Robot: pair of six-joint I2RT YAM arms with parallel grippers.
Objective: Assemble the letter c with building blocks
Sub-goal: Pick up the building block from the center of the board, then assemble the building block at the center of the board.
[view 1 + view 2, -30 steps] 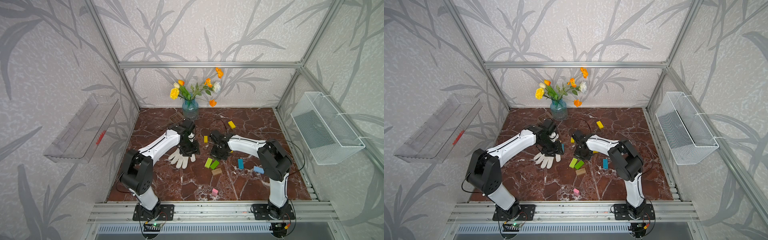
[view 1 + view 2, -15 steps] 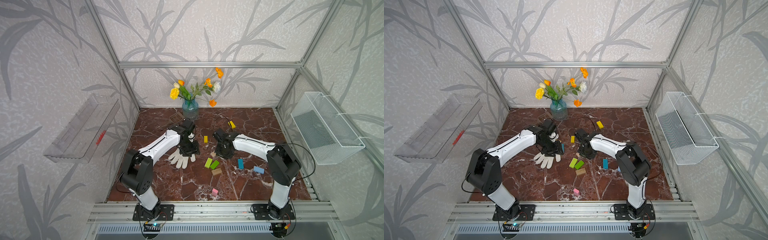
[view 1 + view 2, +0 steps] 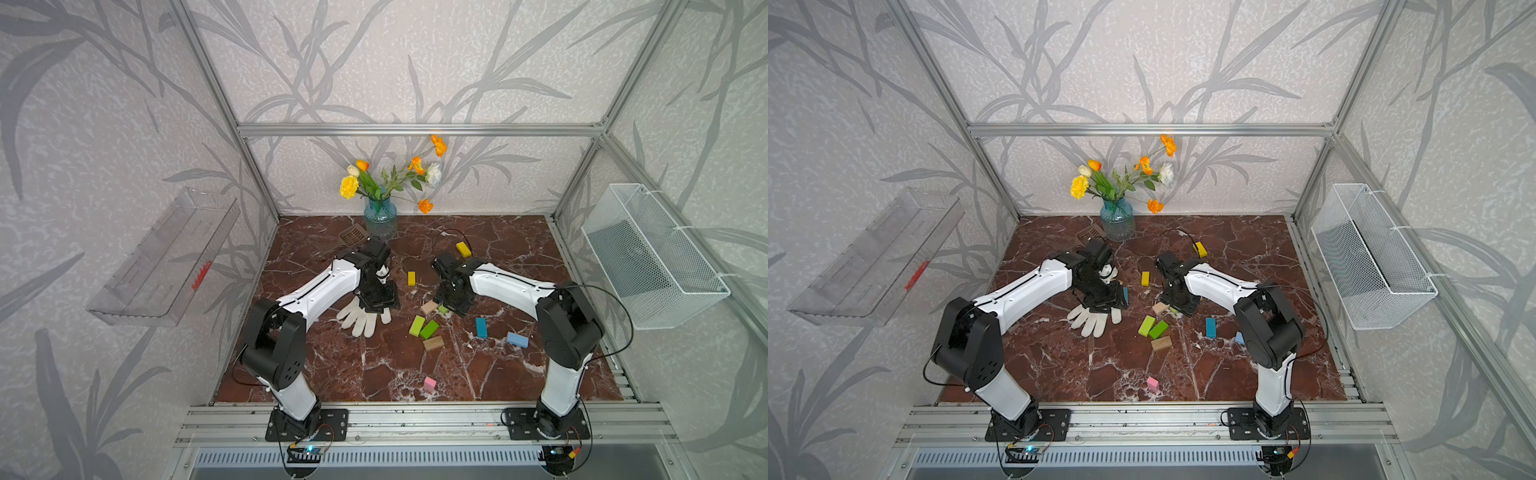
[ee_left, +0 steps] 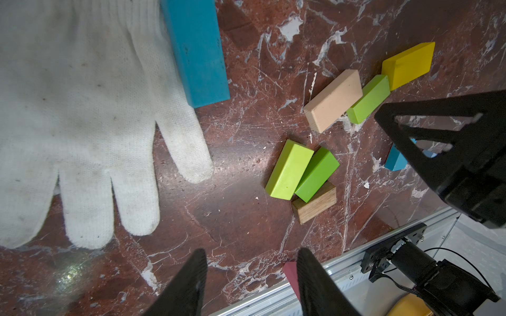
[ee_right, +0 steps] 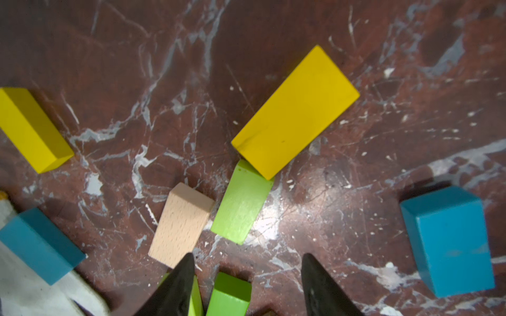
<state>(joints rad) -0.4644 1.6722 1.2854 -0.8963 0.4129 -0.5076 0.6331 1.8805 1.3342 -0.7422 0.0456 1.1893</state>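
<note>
Now both arms lean over the marble table [image 3: 374, 365] near the middle of both top views. The left gripper [image 4: 251, 254] hangs above the white glove [image 3: 361, 320], a little left of centre. In the left wrist view its jaws stand apart with marble, the table's edge rail and part of the pink block seen between them, all well below, so it holds nothing. The right gripper [image 5: 247, 258] hangs just right of centre, and the right wrist view shows its jaws apart and empty too. Under it lies a bent row of three: a yellow block [image 5: 295, 112] touches with its corner a light green block [image 5: 242, 202], and a pale wood block [image 5: 182, 224] lies just beside that one. Lower in a top view, a lime block [image 3: 417, 325] and a green block [image 3: 429, 329] lie side by side, touching a darker wood block [image 3: 433, 343]. Right of them are a blue block [image 3: 481, 327] and a light blue block [image 3: 517, 340]. A pink block [image 3: 430, 384] lies alone near the front edge. A second blue block [image 4: 195, 52] lies against the glove. Between the two grippers is a small yellow block [image 3: 411, 278], and a further yellow block [image 3: 463, 249] lies higher, beside the right arm.
</note>
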